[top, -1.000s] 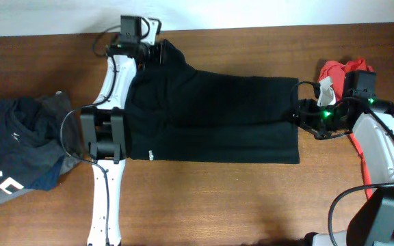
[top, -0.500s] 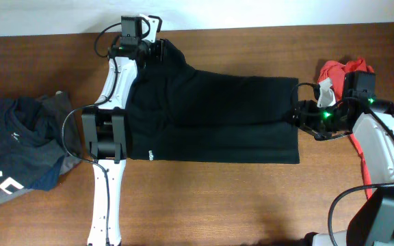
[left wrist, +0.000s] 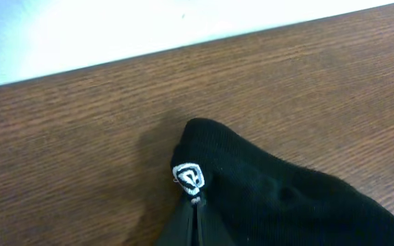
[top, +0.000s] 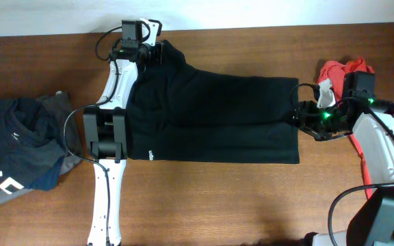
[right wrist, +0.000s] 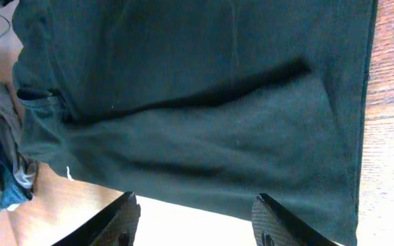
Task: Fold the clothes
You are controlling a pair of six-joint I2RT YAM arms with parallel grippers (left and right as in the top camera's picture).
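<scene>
The black garment (top: 217, 116) lies spread across the middle of the tabletop (top: 217, 198), its upper part reaching toward the far edge, and looks doubled over lengthwise once, with a crease running along it. The left gripper (top: 154, 53) sits at the garment's far-left corner, jaws pressed together and seemingly pinching the bunched tip that bears the small white logo (left wrist: 189, 176). The right gripper (right wrist: 198, 205) hovers at the garment's right hem, jaws spread and holding nothing. Further folds seem left to do, and a blue-grey garment (top: 19, 150) at the left edge and a red garment (top: 344, 68) at the right edge lie crumpled, unfolded.
</scene>
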